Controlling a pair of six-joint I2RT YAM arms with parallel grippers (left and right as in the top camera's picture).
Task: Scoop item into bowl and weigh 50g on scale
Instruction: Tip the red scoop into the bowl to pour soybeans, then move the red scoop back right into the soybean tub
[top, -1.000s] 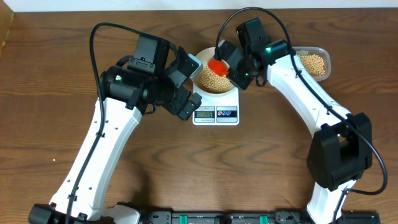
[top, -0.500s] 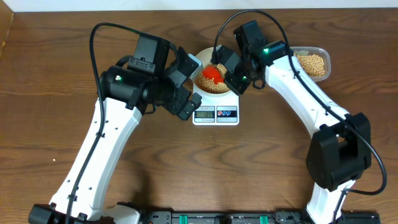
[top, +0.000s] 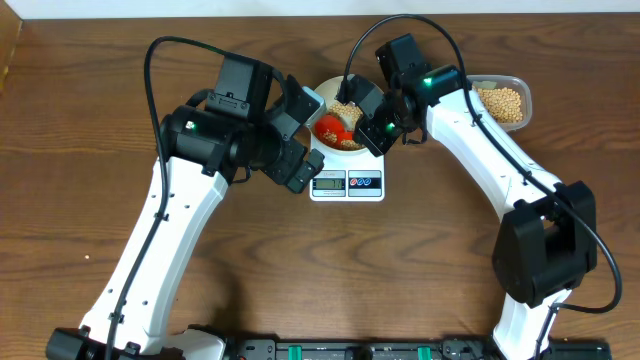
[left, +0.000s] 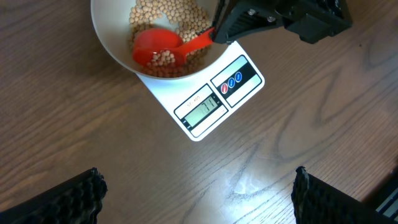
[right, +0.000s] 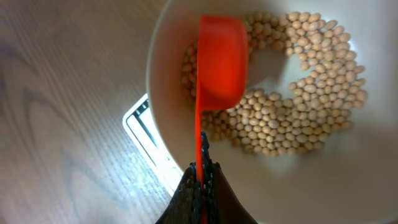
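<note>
Brown wood grain fills every view: the table (top: 80, 200) under both my arms. My left gripper (left: 198, 177) hangs over bare wood. In its wrist view its two black fingers (left: 68, 199) sit in the lower corners, spread wide and holding nothing.

The white scale (left: 245, 78) lies at upper centre of the overhead frame, between my two wrists. Its grey display and three round buttons face the lower edge. The digits are too small for me to read.

A clear plastic tub (top: 525, 100) sits at upper right of the overhead frame, apart from the scale, with tan beans inside.

The white bowl (left: 106, 37) stands on the scale's platform.

My right gripper (right: 200, 177) reaches in over the bowl's rim. Its fingers are pressed together on the thin handle of a red scoop (right: 221, 62). The scoop's cup is down inside the bowl, on the left side in the overhead frame. The left wrist view shows a few beans lying in the cup.

The beans (right: 311, 74), small, round and tan-yellow, cover part of the bowl's floor around the scoop.
</note>
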